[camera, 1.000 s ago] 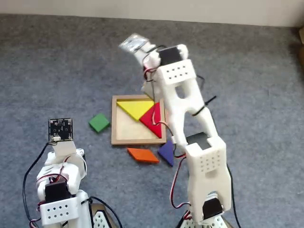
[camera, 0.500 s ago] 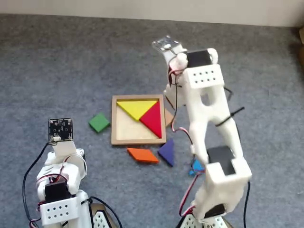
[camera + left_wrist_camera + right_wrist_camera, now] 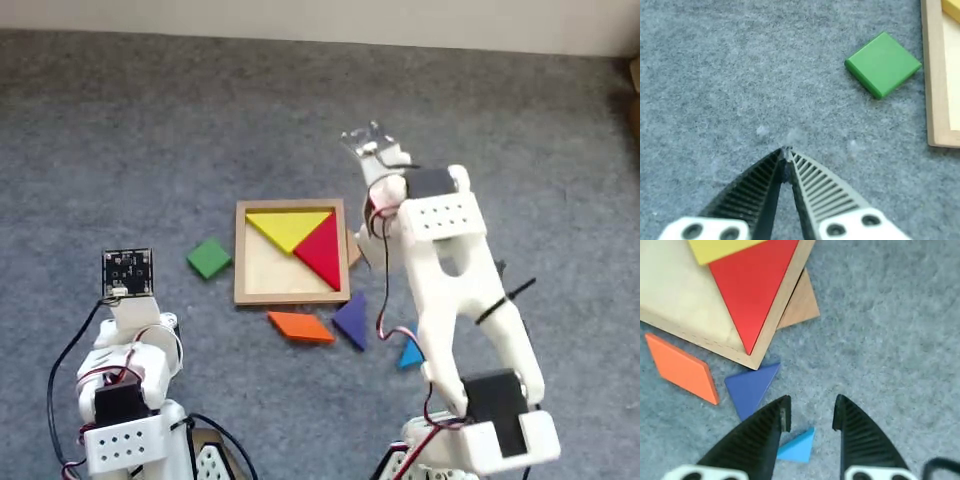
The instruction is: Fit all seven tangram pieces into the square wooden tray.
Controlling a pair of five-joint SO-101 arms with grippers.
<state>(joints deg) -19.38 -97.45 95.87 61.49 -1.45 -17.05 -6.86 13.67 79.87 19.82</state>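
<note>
Grey carpet (image 3: 150, 130) bears the wooden tray (image 3: 240, 255); left jaws together, right jaws apart.

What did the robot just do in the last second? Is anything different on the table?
The right arm swung rightward, off the tray, and its open, empty gripper drew back toward its base, uncovering a light blue triangle. Nothing was grasped or released. The left arm and everything else stayed put.

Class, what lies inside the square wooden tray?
A yellow triangle and a red triangle lie inside the square wooden tray, touching; the remaining floor is bare wood. What lies beneath those two pieces is covered.
</note>
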